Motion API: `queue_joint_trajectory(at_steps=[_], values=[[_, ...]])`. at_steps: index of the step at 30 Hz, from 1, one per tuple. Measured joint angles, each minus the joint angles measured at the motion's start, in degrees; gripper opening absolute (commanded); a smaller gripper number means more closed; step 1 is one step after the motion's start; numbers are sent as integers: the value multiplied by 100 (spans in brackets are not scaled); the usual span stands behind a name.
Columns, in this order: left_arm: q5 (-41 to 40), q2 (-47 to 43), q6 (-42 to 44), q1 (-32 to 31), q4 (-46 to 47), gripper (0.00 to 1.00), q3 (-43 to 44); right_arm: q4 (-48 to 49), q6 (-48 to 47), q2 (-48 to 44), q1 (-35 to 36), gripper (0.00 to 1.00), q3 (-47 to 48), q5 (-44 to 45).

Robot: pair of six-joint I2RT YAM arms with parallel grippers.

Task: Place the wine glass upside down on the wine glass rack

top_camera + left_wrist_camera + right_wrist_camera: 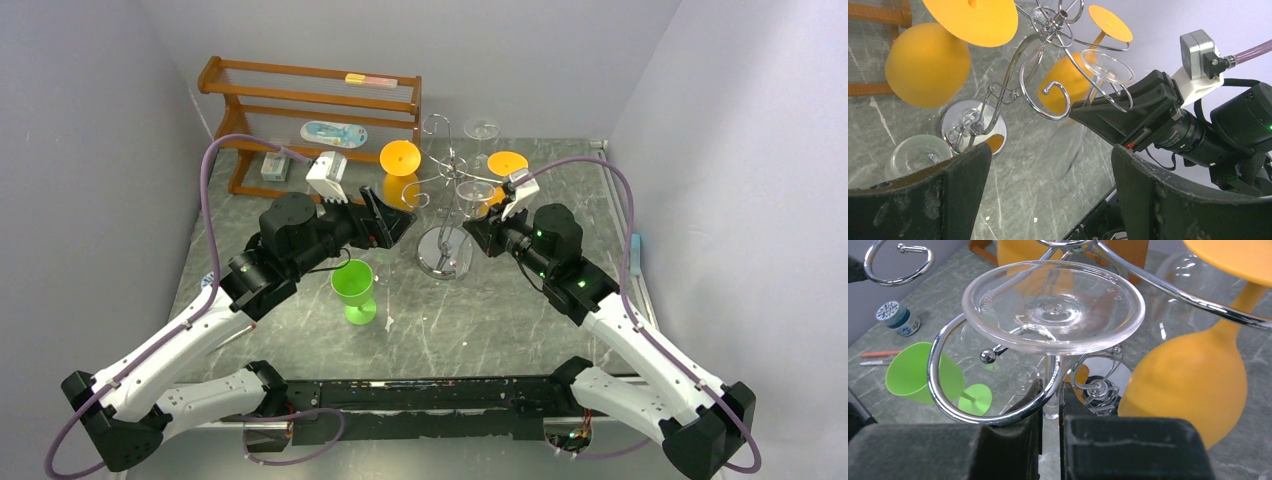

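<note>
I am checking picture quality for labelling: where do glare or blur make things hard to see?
Top view: the rack shines at its base, the held clear glass nearly vanishes. Left wrist view: its bowl is a faint smear. Right wrist view: the right pincer is soft, the foot sharp.
</note>
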Motion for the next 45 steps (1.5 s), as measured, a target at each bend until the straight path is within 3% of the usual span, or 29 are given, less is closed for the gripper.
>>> queue_joint_trajectory(at_steps=[17, 31, 40, 45], values=[[-2, 197, -17, 0, 44, 92, -2, 431, -127, -518, -33, 0, -323, -828], [-59, 155, 15, 0, 17, 92, -2, 555, 83, -1093, -44, 0, -713, -295], [-103, -68, 223, 0, -271, 92, -2, 616, 273, -807, -44, 11, -734, -22], [-103, -352, 413, 0, -662, 93, -17, 678, 374, -684, -42, 29, -734, 13]])
